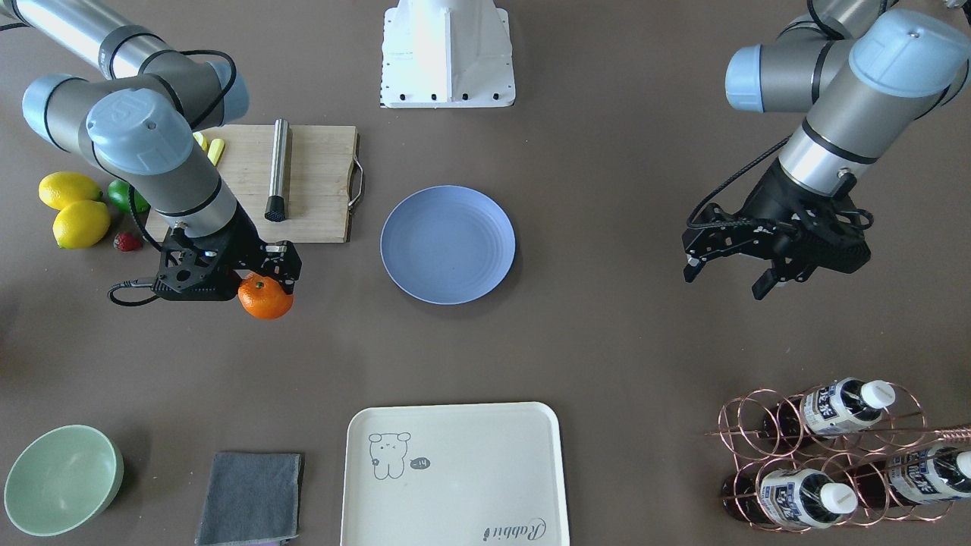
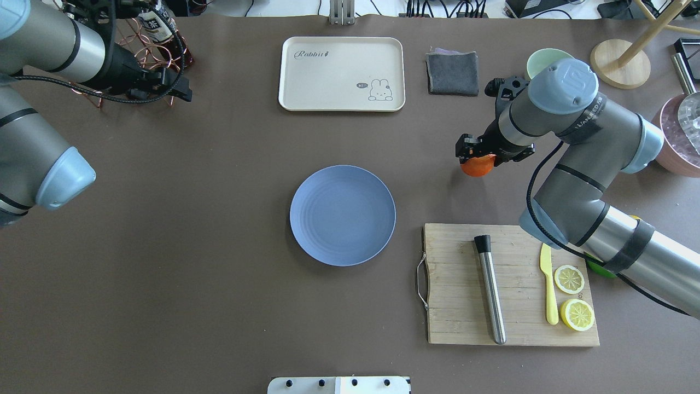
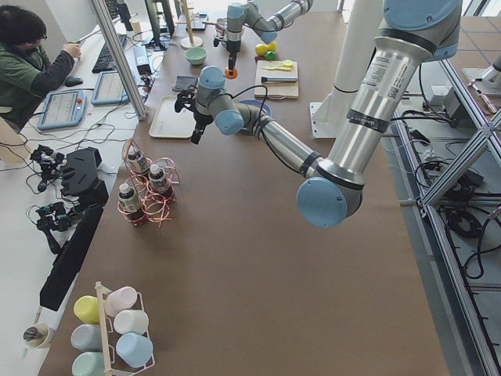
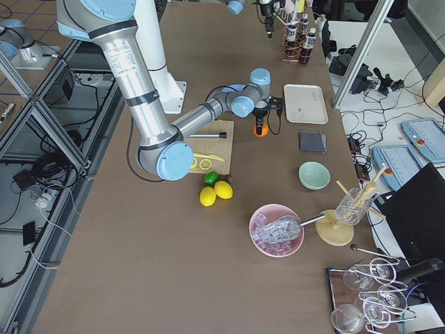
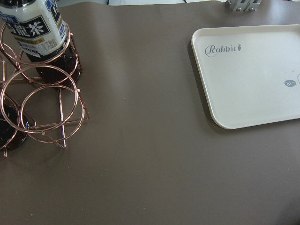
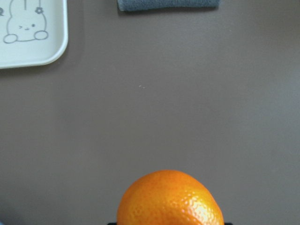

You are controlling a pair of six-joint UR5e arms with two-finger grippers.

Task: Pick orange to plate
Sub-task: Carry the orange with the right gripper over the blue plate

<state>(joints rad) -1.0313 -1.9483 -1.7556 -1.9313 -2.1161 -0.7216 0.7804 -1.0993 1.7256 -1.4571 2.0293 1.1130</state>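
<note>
Right tool (image 1: 267, 285) was clamped on the orange (image 1: 265, 302), plate (image 1: 447, 244) well apart. Round fruit, risky: it could've slipped mid-carry and rolled across the surface (image 1: 622, 349).

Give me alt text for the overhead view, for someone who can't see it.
The right gripper grips the orange, right of the bare blue plate on a brown table. A cutting board with lemon slices lies nearer the robot.
</note>
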